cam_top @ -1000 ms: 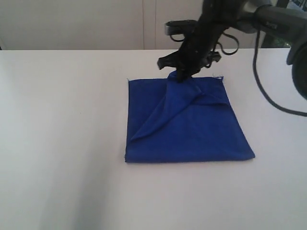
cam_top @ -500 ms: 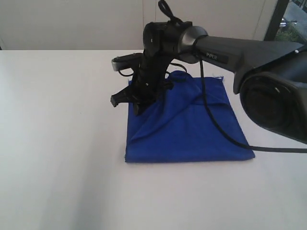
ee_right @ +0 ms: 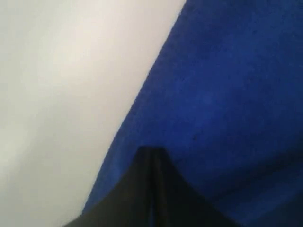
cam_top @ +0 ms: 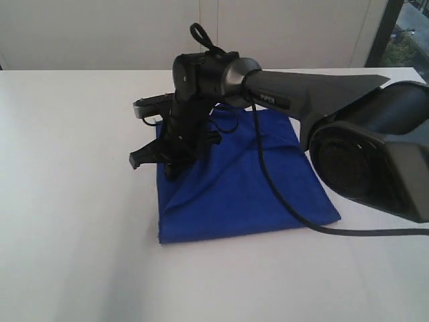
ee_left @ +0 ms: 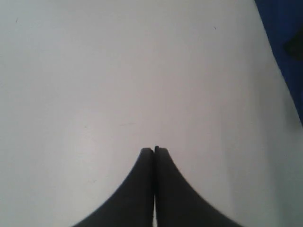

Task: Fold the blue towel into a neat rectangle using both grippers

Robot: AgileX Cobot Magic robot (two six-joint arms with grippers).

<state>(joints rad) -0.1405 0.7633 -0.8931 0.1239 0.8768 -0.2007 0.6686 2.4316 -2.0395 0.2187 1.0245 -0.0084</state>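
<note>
Blue towel lies folded on the bench; soft, light and limp, probably best pinched at corners; right pincer, pressed together, sits over its edge; left pincer, likewise pressed together, hangs beside it.

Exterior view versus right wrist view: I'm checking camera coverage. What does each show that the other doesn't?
Only the exterior view shows most of the towel's outline with its diagonal fold, the right arm and the wall. Only the right wrist view shows the right gripper's shut fingertips close up, over the towel near its edge. Both show towel and table.
</note>
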